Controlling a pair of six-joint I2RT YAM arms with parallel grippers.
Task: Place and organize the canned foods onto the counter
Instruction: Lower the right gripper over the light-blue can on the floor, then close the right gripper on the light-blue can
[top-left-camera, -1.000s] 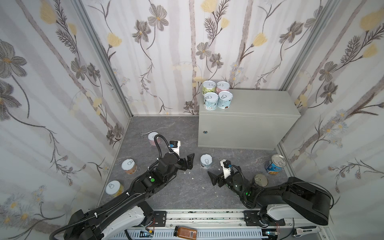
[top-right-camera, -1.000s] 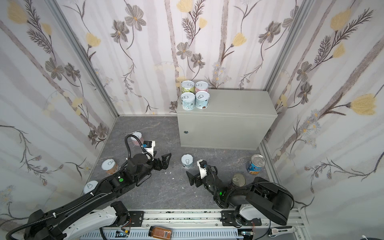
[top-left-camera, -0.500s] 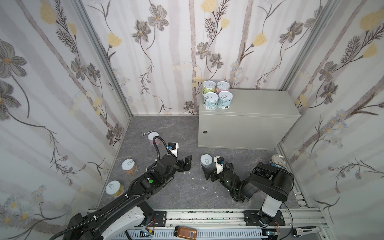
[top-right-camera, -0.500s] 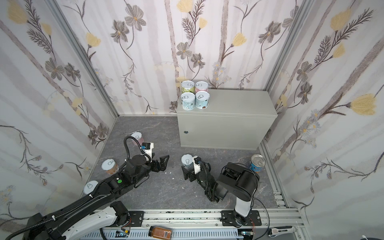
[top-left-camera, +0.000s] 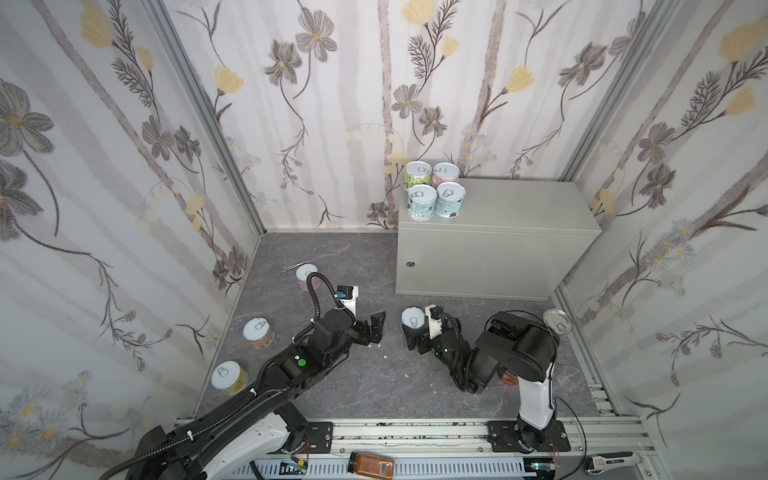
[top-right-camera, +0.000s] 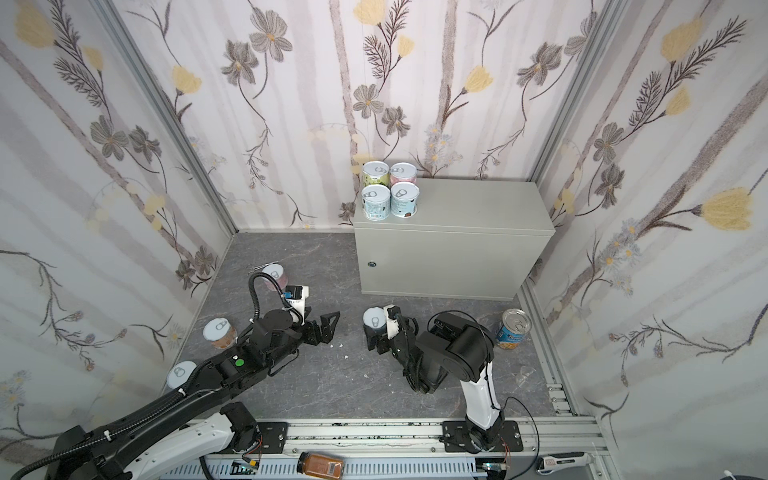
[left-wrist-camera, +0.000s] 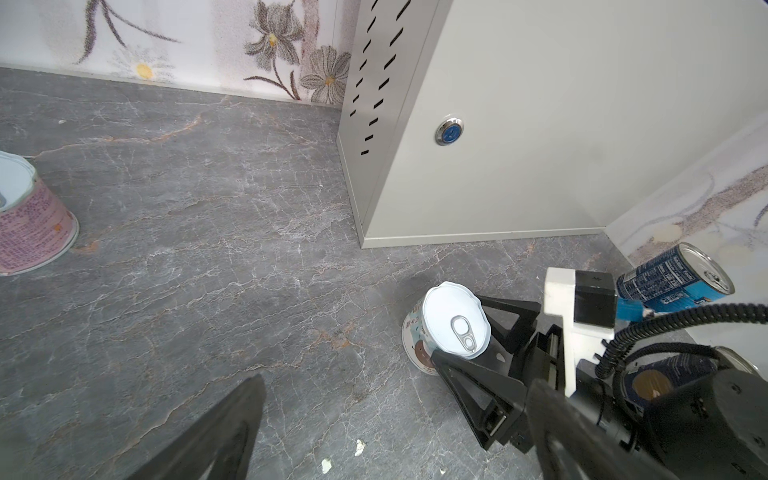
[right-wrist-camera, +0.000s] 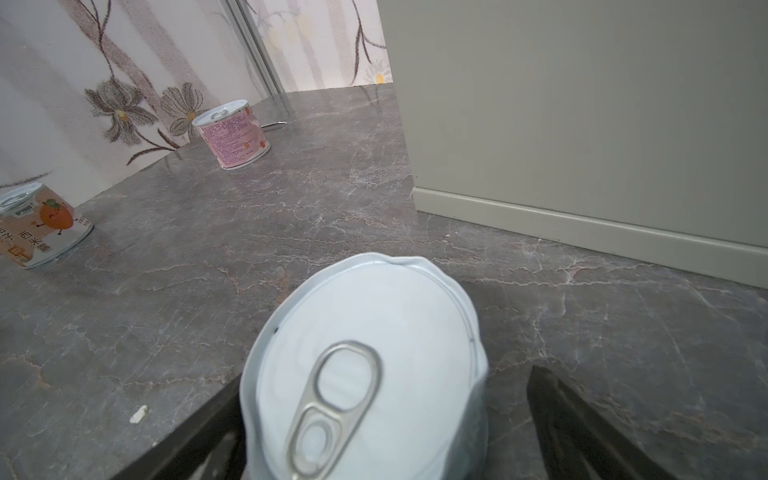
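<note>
Canned foods (top-left-camera: 423, 195) are standing four together in a tight square on the back left corner of the counter (top-left-camera: 519, 216) in both top views, while the others are resting on the dark floor (top-left-camera: 374, 386). The right gripper (top-left-camera: 413, 332) is lying low over the floor with its jaws spread, straddling a white-lidded tin (top-left-camera: 412, 319) just in front of the counter. The left gripper (top-left-camera: 374, 328) is hovering nearby, its jaws apart and holding nothing. A pink tin (top-left-camera: 305, 274), an orange tin (top-left-camera: 257, 332) and a yellow tin (top-left-camera: 227, 376) are standing toward the left side, and a blue tin (top-left-camera: 557, 322) is standing at the far right.

The left wrist view is showing the white-lidded tin upright between the right gripper's black fingers (left-wrist-camera: 469, 374), with the counter's round lock (left-wrist-camera: 449, 131) beyond it.

The right wrist view is showing the pull-tab lid filling the foreground. One finger is sitting just beside the tin, and a clear gap is showing between the tin and the other finger.
</note>
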